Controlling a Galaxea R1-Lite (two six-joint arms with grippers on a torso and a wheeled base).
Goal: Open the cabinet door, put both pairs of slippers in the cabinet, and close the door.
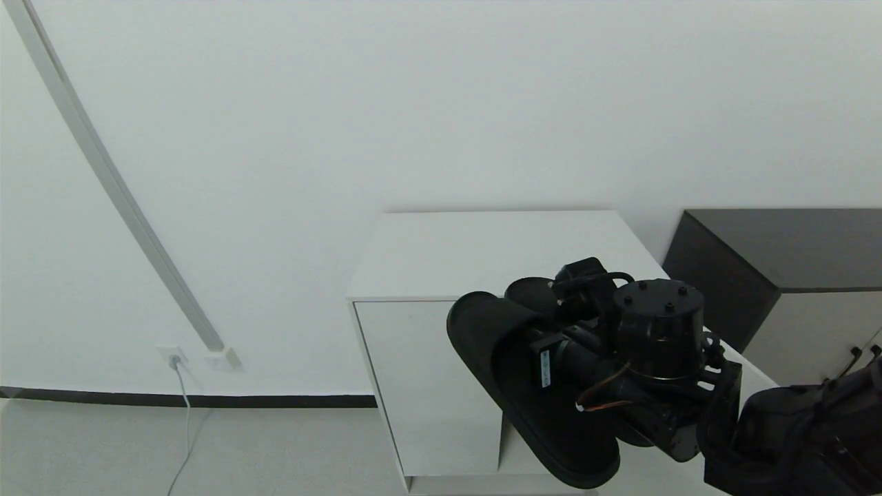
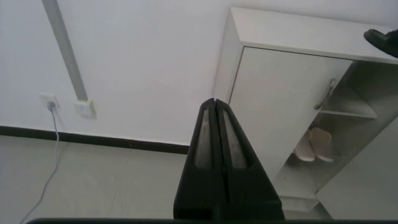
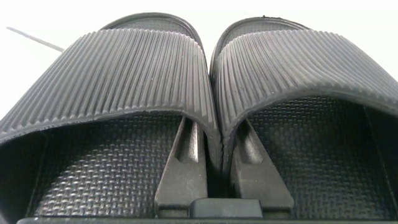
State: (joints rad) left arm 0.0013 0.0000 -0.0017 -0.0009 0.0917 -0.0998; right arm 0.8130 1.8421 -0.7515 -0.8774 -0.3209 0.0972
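Black slippers [image 3: 149, 68] clamped by right end effector [image 3: 216, 134], left end effector [image 2: 215, 118] closed, empty, white label [image 1: 544, 368] apparently illegible

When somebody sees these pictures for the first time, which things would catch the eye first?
First comes the pair of black slippers, held up in front of the white cabinet by the right gripper, with one of its jaws inside each slipper. Next, the cabinet door stands open, and a pale pair of slippers lies on a lower shelf inside.
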